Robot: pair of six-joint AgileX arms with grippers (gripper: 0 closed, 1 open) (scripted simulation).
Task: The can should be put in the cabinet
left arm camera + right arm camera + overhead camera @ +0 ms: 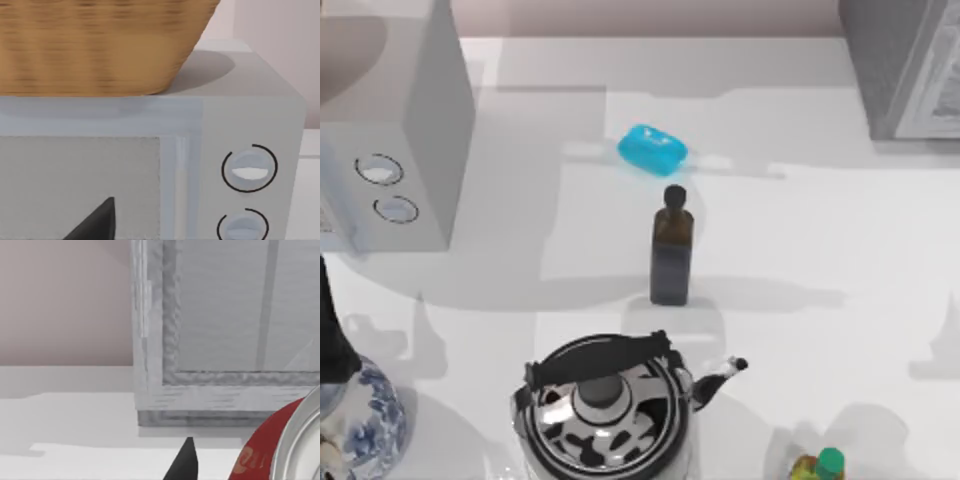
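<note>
The can (270,450) is red with a silver rim and sits very close to the right wrist camera, cut off by the picture's edge. A black part of my right gripper (184,465) lies just beside it; whether they touch I cannot tell. Beyond them stands the cabinet (220,330), a grey speckled box with a pale lined door panel, resting on the white table. From above, the cabinet (905,65) is at the table's far right corner. A black part of my left gripper (95,222) faces the front of a white box with two dials.
The white dial box (390,130) stands far left with a wicker basket (100,45) on top. A blue soap (652,149), a dark brown bottle (671,250), a black-and-white kettle (605,410), a blue-patterned vase (360,420) and a small green-capped bottle (820,466) stand on the table.
</note>
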